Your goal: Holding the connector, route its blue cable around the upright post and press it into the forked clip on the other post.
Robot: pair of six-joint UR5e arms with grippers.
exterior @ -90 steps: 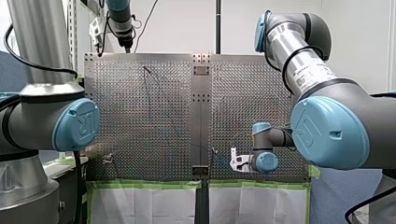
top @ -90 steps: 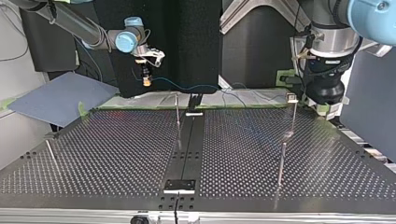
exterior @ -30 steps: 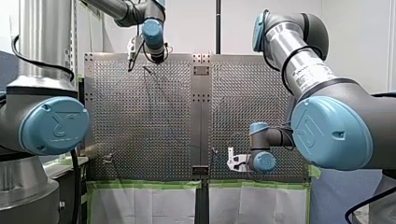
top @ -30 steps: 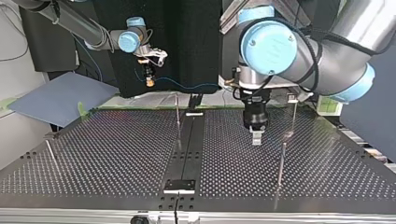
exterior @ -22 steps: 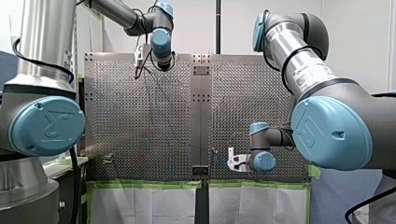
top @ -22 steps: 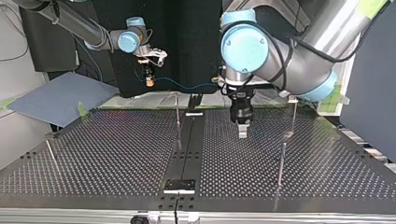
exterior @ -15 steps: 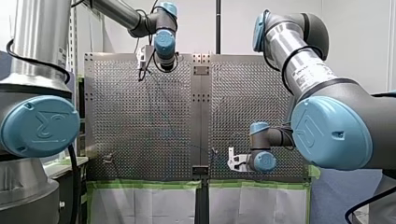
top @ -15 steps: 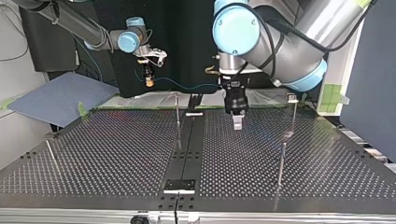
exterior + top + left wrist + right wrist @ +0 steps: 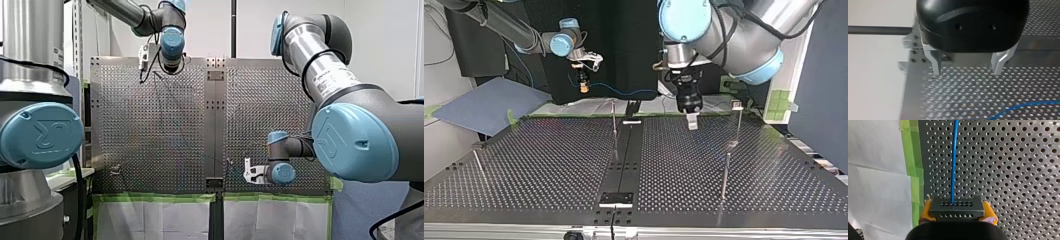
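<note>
right claw (image 9: 957,212) is clenched on the black rectangular connector (image 9: 956,206), up over the taped edge of the perforated metal counter (image 9: 1010,170), thin blue cable (image 9: 954,157) running ahead. left claw (image 9: 966,68) is spread, empty. i'd keep gentle tension rounding the thin upright post (image 9: 614,122).

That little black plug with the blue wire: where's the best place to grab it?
By the connector's two narrow ends, coming from the back, opposite the face the blue cable leaves; my right gripper's yellow pads clamp it that way.
</note>
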